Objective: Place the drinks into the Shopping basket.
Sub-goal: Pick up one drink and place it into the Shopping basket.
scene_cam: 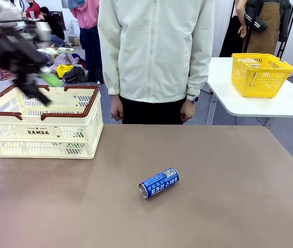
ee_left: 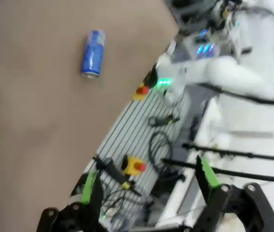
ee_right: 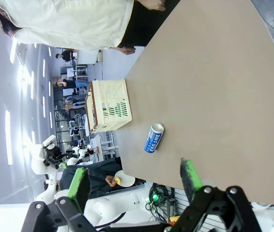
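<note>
Progress: green showed through the lattice wall of the Shopping basket (scene_cam: 43,121), so by my reading some of the drinks were already inside. How many, I could not tell.

One drink remained out: the blue can (scene_cam: 159,183), on the table (scene_cam: 229,206). It lay well apart from the basket, off its right side and nearer the robot.

Orientation: the can lay on its side. Its long axis ran diagonally, one end toward the basket's near side and the other away to the far right. The silver end nearer the robot faced the front camera; top or base not resolved.

Tools: the left gripper (scene_cam: 44,88), blurred, moved fast above the basket's opening, jaws spread and empty. The right gripper (ee_right: 134,174) was released too, holding nothing, with the can between it and the basket.

Remaining: the blue can, by my estimate the last.
</note>
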